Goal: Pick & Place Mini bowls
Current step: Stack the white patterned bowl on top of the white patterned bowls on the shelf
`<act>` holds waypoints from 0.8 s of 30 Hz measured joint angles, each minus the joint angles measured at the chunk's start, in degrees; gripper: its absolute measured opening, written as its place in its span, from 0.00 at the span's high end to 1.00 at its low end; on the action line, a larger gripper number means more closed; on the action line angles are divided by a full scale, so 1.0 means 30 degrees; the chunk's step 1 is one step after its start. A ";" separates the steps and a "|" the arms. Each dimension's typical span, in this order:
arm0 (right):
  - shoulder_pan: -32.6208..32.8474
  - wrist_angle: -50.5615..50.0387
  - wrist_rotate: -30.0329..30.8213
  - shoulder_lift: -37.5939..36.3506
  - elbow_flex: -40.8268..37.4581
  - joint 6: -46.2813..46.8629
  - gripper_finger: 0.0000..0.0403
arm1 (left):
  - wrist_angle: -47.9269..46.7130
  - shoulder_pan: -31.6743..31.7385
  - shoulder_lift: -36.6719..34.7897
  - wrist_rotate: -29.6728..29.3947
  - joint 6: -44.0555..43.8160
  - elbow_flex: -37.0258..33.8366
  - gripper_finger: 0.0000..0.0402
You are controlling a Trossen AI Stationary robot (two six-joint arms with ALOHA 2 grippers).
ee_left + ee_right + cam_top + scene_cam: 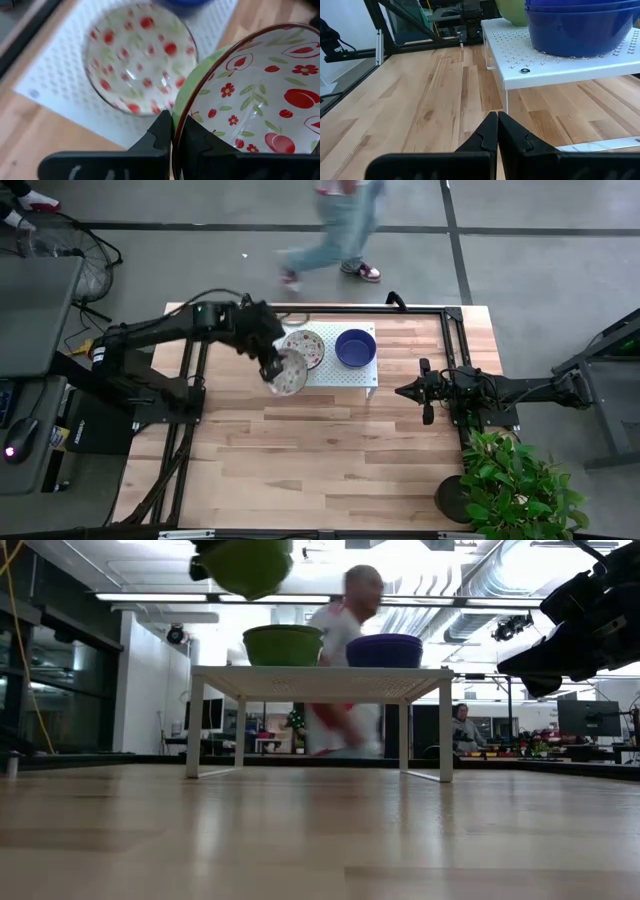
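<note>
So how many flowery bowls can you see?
2. One flowery bowl sits on the white rack beside the blue bowls. The left gripper holds the other bowl by its rim. More may be stacked underneath, hidden.

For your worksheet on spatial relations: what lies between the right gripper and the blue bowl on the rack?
In the high view, only bare wooden table separates the right gripper from the rack holding the blue bowl.

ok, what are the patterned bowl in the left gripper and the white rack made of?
Held bowl: probably glazed ceramic, glossy printed inside, thin brown rim; melamine possible. Rack: likely white-coated sheet metal, perforated, thin bent edges. Left gripper pinches the bowl's rim.
</note>
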 joint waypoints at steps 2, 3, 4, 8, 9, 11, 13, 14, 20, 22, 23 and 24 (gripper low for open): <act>0.0004 0.0001 0.0004 -0.0002 0.0003 0.0003 1.00 | -0.0039 0.0827 0.0308 0.0340 0.0683 0.0556 0.99; -0.0004 0.0000 -0.0002 -0.0002 0.0006 0.0002 1.00 | -0.0053 0.1202 0.0518 0.0565 0.0988 0.0828 0.99; -0.0004 0.0005 0.0003 -0.0002 -0.0001 0.0000 1.00 | 0.0083 0.1539 0.0767 0.0737 0.1200 0.1090 0.99; -0.0003 0.0005 -0.0002 0.0004 -0.0002 0.0006 1.00 | 0.0020 0.2739 0.2123 0.1539 0.2241 0.2231 0.99; -0.0001 0.0003 0.0004 0.0003 -0.0002 0.0000 1.00 | 0.0059 0.3014 0.2487 0.1839 0.2505 0.2564 0.99; -0.0004 0.0005 0.0004 -0.0002 0.0002 0.0000 1.00 | 0.0109 0.3489 0.3245 0.2438 0.2980 0.3195 0.99; 0.0001 0.0004 -0.0003 0.0006 0.0001 0.0001 1.00 | -0.0294 0.3929 0.3906 0.2887 0.3528 0.3716 0.99; -0.0002 0.0005 0.0004 -0.0001 0.0004 0.0000 1.00 | -0.0346 0.4093 0.4227 0.3029 0.3664 0.3986 0.99; -0.0004 0.0005 0.0001 0.0003 0.0003 0.0000 1.00 | -0.1855 0.4938 0.5675 0.3617 0.4966 0.5826 0.99; -0.0004 0.0005 0.0004 -0.0002 -0.0002 0.0000 1.00 | -0.2949 0.5192 0.6133 0.3536 0.5515 0.6437 0.99; -0.0004 0.0005 0.0004 -0.0002 0.0005 0.0000 1.00 | -0.3567 0.5298 0.6307 0.3492 0.5778 0.6667 0.99; -0.0004 0.0005 -0.0004 -0.0002 -0.0002 0.0000 1.00 | -0.3963 0.5400 0.6483 0.3494 0.5991 0.6877 0.99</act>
